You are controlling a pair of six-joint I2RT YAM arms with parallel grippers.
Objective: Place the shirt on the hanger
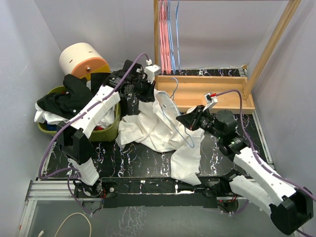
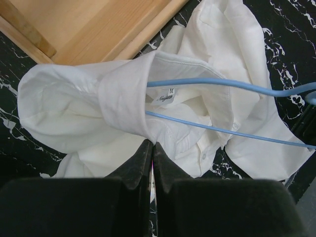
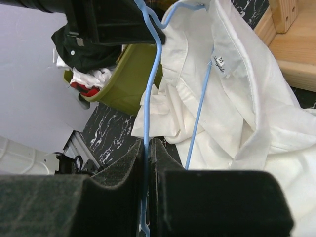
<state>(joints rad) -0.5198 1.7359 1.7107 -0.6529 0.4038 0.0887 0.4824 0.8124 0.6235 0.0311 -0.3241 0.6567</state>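
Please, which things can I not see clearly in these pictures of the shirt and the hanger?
- Left wrist view: one end of the hanger is hidden inside the collar of the shirt; its hook is cut off by the right edge.
- Left wrist view: the fingers of the left hand hide how much cloth they pinch.
- Right wrist view: the small print on the label is blurred.
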